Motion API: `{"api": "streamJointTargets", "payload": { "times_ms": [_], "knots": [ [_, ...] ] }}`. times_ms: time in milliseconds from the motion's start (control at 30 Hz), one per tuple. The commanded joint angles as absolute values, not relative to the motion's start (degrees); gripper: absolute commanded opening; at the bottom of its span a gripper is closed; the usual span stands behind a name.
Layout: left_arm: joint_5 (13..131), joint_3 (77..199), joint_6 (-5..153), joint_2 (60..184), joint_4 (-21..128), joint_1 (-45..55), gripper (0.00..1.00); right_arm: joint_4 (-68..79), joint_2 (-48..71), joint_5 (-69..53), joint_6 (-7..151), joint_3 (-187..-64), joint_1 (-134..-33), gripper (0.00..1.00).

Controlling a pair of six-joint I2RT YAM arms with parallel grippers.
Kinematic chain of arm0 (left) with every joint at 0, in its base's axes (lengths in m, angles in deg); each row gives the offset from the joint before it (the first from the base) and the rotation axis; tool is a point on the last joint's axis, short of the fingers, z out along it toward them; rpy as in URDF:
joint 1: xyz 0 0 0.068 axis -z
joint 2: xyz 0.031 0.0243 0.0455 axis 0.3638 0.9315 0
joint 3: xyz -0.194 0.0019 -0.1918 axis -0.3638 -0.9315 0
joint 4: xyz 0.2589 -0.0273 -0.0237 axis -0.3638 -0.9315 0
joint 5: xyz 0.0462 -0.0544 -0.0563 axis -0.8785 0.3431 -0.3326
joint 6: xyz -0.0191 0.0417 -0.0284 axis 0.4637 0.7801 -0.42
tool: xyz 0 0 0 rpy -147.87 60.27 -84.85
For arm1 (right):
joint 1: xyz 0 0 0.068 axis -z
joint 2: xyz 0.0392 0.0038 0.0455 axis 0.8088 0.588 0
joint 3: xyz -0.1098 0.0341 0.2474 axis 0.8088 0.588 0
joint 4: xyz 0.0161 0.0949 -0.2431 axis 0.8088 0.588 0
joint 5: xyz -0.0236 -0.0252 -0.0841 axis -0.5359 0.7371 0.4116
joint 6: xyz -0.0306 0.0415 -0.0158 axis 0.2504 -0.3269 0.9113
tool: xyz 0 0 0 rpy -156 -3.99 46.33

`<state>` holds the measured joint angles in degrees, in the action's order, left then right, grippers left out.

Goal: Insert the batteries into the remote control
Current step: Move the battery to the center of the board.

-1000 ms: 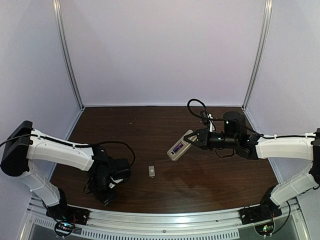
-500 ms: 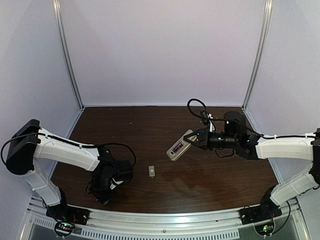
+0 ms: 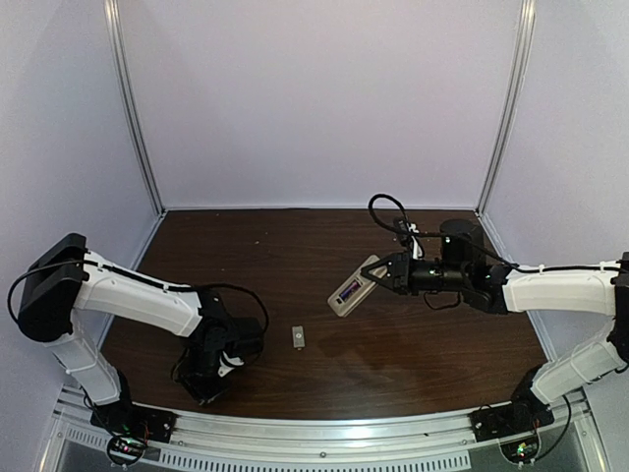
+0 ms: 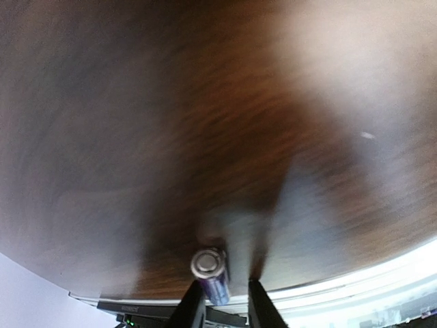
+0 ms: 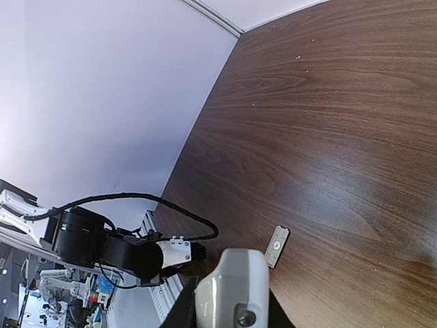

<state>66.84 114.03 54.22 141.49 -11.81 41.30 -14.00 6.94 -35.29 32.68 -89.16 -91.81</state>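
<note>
Left wrist view shows the left pincer closing on one battery, seen end-on at its fingertips: purple-blue sleeve, silvery cap, close over the tabletop, likely to pick it up. The right pincer clamps the remote control, which juts ahead of it tilted, recess upward, probably to receive cells. A purple strip there may be a seated battery. A cover piece lies between both pincers.

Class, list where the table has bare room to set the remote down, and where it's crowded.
Free: the far half of the table, between back wall and remote control; also near right, between cover piece and right arm. Crowded: near left, around the left pincer about to grip a battery.
</note>
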Motion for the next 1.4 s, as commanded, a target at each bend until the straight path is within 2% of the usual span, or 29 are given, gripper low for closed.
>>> {"api": "streamJointTargets", "payload": {
  "times_ms": [0, 200, 500, 733, 1033, 1200, 1367],
  "knots": [
    [67.12, 113.03, 54.07, 144.57, -4.1, 41.46, 0.16, -13.28, 6.57, -35.62, 33.65, -90.85, -91.15, 0.0],
    [64.7, 116.78, 57.18, 146.96, -0.42, 40.82, 0.0, -12.43, 5.62, -35.71, 34.12, -90.65, -89.82, 0.0],
    [53.69, 141.75, 76.04, 153.86, -1.18, 38.96, 0.0, -8.95, 1.97, -36.76, 35.27, -89.49, -84.93, 0.0],
    [55.33, 157.52, 98.01, 164.07, -1.65, 38.02, 0.0, -2.96, -4.8, -36.21, 36.82, -88.28, -78.83, 0.0],
    [55.98, 166.56, 112.53, 170.38, -1.02, 38.21, 0.02, 3.59, -10.75, -36.25, 38.26, -86.02, -73.43, 0.0],
    [57.28, 167.9, 119.07, 171.43, -0.63, 38.5, 0.03, 6.1, -12.78, -36.02, 38.68, -86.11, -71.87, 0.0],
    [53.53, 168.31, 123.36, 172.94, -0.49, 39.9, 0.04, 7.17, -13.97, -35.9, 38.63, -85.83, -70.54, 0.0]
  ]
}}
